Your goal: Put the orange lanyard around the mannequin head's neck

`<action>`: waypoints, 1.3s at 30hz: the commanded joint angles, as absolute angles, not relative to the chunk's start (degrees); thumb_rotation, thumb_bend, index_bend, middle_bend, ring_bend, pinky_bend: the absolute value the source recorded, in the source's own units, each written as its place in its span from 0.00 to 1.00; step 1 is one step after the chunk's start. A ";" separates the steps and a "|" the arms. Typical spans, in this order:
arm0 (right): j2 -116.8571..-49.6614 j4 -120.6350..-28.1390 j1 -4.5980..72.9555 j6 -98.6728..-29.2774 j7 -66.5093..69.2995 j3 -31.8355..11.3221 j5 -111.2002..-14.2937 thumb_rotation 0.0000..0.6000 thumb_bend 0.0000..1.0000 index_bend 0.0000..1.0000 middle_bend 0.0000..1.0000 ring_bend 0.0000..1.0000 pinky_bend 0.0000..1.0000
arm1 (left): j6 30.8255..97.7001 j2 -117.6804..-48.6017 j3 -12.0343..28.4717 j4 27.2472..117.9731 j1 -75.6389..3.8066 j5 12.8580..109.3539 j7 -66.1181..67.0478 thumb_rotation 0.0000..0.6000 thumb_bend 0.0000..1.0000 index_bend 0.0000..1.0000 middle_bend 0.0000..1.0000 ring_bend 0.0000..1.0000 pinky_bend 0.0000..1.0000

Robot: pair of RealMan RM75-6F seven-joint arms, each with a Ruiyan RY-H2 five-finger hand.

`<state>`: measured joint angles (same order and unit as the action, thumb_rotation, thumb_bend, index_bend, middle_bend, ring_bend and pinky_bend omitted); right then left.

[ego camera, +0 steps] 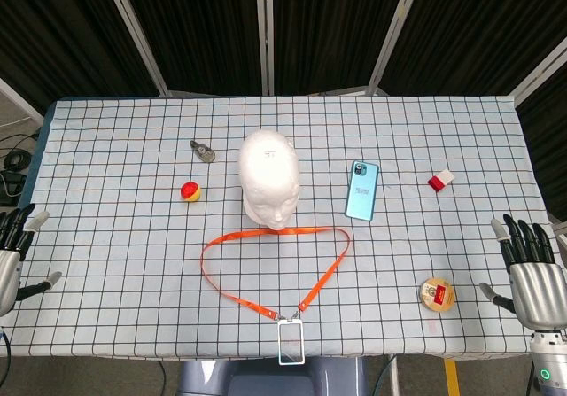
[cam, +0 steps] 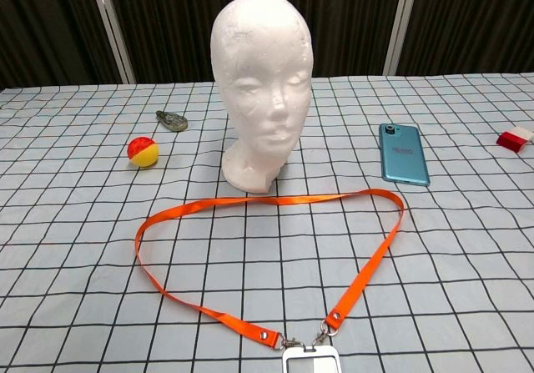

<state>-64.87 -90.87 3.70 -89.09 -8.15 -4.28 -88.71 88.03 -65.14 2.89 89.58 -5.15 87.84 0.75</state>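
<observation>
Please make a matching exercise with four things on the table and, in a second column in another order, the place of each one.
Things:
1. orange lanyard
2. blue phone
3. red and yellow ball
4. round tin

Places:
A. left of the mannequin head
B. in front of the mannequin head, flat on the cloth
C. near the right robot hand
D. right of the mannequin head

Pairs: 1-B, 2-D, 3-A, 4-C

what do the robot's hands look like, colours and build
Both show only in the head view. The right hand has a silver-grey metal palm, black fingers with pale grey tips, and a grey wrist bearing a small green ring light. The left hand matches it: grey palm, black fingers, pale tips. No sleeves or markings are visible.
</observation>
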 commanded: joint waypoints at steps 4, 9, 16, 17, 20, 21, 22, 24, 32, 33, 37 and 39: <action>-65.10 -90.96 3.95 -87.84 -7.30 -4.31 -87.60 1.00 0.00 0.02 0.00 0.00 0.00 | 87.92 -65.41 2.79 89.75 -4.97 87.43 1.76 1.00 0.00 0.00 0.00 0.00 0.00; -65.77 -90.60 6.36 -83.03 -5.57 -4.46 -86.57 1.00 0.00 0.03 0.00 0.00 0.00 | 87.82 -65.71 3.01 89.84 -5.18 87.38 2.42 1.00 0.00 0.00 0.00 0.00 0.00; -66.90 -90.49 15.80 -70.74 -6.33 -7.02 -86.20 1.00 0.00 0.20 0.00 0.00 0.00 | 85.98 -66.88 3.54 89.09 -5.98 85.67 3.81 1.00 0.00 0.00 0.00 0.00 0.00; -67.12 -91.07 17.48 -68.49 -5.92 -7.49 -85.92 1.00 0.01 0.25 0.00 0.00 0.00 | 85.65 -67.07 3.70 88.98 -6.14 85.29 4.14 1.00 0.00 0.00 0.00 0.00 0.00; -69.78 -92.79 24.78 -58.87 -5.48 -10.52 -82.14 1.00 0.09 0.36 0.00 0.00 0.00 | 84.41 -67.88 4.28 88.33 -6.77 83.83 5.39 1.00 0.00 0.00 0.00 0.00 0.00; -70.60 -92.75 26.21 -57.08 -6.40 -11.06 -80.96 1.00 0.14 0.39 0.00 0.00 0.00 | 84.15 -68.04 4.38 88.17 -6.90 83.52 5.65 1.00 0.00 0.00 0.00 0.00 0.00; -71.55 -92.48 27.58 -55.48 -7.57 -11.56 -79.71 1.00 0.18 0.40 0.00 0.00 0.00 | 83.88 -68.20 4.46 88.01 -7.01 83.21 5.90 1.00 0.00 0.00 0.00 0.00 0.00; -74.15 -91.27 30.47 -52.43 -10.64 -12.53 -76.57 1.00 0.22 0.41 0.00 0.00 0.00 | 83.26 -68.51 4.60 87.64 -7.27 82.59 6.34 1.00 0.00 0.00 0.00 0.00 0.00; -81.80 -88.04 36.90 -48.01 -18.93 -14.06 -66.98 1.00 0.25 0.44 0.00 0.00 0.00 | 81.89 -69.24 4.95 86.28 -7.77 81.01 6.53 1.00 0.00 0.00 0.00 0.00 0.00; -82.65 -87.69 37.59 -47.95 -20.06 -14.13 -66.04 1.00 0.25 0.45 0.00 0.00 0.00 | 81.61 -69.32 4.98 86.09 -7.87 80.78 6.52 1.00 0.00 0.00 0.00 0.00 0.00; -86.22 -86.41 40.13 -47.96 -24.00 -14.19 -61.92 1.00 0.25 0.46 0.00 0.00 0.00 | 80.71 -69.52 5.08 85.46 -8.22 80.09 6.46 1.00 0.00 0.00 0.00 0.00 0.00; -88.20 -84.95 41.43 -48.08 -26.38 -13.61 -60.50 1.00 0.25 0.46 0.00 0.00 0.00 | 80.58 -69.54 5.15 85.41 -8.29 79.89 6.35 1.00 0.00 0.00 0.00 0.00 0.00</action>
<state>-86.47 -86.29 40.10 -48.16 -24.51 -13.91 -61.73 80.60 -69.53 5.13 85.42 -8.27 79.91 6.38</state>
